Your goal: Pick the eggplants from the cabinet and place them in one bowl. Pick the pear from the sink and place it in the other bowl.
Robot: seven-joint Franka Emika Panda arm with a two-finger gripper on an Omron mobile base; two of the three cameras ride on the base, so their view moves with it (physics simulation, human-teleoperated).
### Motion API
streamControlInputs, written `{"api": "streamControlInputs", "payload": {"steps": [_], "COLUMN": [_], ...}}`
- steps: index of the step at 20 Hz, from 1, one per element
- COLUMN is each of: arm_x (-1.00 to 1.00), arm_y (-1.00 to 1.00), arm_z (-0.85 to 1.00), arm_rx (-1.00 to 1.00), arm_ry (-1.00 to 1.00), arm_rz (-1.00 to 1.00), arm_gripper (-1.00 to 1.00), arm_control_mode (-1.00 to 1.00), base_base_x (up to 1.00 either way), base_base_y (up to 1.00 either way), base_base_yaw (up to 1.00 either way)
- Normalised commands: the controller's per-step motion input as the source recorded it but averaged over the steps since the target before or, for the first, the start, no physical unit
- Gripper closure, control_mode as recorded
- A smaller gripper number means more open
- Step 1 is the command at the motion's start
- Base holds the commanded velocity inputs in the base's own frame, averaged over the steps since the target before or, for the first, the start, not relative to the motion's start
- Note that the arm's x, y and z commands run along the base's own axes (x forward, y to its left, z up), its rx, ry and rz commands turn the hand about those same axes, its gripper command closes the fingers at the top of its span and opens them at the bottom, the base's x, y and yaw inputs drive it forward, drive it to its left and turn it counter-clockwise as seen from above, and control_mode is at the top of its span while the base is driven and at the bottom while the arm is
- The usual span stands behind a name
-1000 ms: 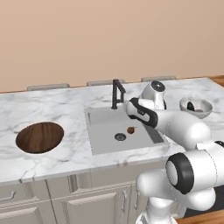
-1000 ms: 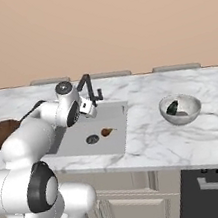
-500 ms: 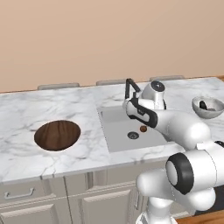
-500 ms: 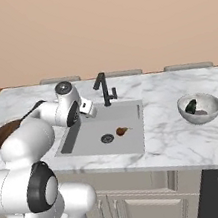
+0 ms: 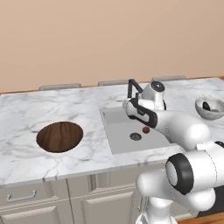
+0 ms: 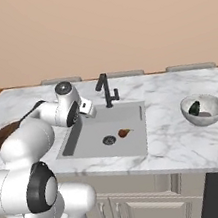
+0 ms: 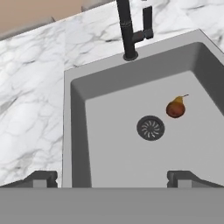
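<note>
Compared with the pictures from a second ago, the whole scene has slid across both base views: the sink sits further right in the left base view and further right in the right base view too, so the base has driven sideways and the counter has not moved. The wooden bowl now lies further into the left base view, and the grey bowl has shifted toward the right edge of the right base view. The pear lies in the same spot beside the drain as before.

The gripper hangs above the near left part of the sink with its fingers spread wide and nothing between them.

The pear is small, reddish brown shading to yellow at its narrow end, with a thin stem. It lies on the grey sink floor, just beside the drain, on the side away from the gripper. The black faucet stands at the sink's back rim. A dark green avocado rests in the grey bowl, well apart from the sink.
</note>
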Motion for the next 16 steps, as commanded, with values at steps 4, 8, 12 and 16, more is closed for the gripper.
{"api": "streamControlInputs", "payload": {"steps": [4, 8, 12, 16], "arm_x": [0.00, 0.00, 0.00, 0.00], "arm_y": [0.00, 0.00, 0.00, 0.00], "arm_z": [0.00, 0.00, 0.00, 0.00], "arm_rx": [0.00, 0.00, 0.00, 0.00], "arm_ry": [0.00, 0.00, 0.00, 0.00], "arm_rz": [0.00, 0.00, 0.00, 0.00], "arm_gripper": [-1.00, -1.00, -1.00, -1.00], "arm_control_mode": [1.00, 1.00, 1.00, -1.00], "base_base_x": [0.41, 0.12, 0.00, 0.00], "base_base_y": [0.00, 0.01, 0.00, 0.00], "base_base_yaw": [0.00, 0.00, 0.00, 0.00]}}
